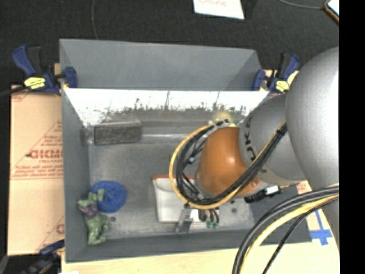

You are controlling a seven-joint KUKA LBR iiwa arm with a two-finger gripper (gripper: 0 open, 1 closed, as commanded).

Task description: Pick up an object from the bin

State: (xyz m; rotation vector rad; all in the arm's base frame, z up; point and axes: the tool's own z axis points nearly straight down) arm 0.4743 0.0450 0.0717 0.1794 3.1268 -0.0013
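Seemingly the gripper (197, 218) is set low by the near wall of the bin (142, 245), at the right edge of a white boxy object (166, 201). Whether it is spread or closed cannot be told. The object could be nudged left or jammed against the wall rather than caught.

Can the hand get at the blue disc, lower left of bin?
Probably yes: bare floor lies between the hand, over the white container, and the blue disc. The green figure pressed against the disc's lower-left edge may crowd a grasp.
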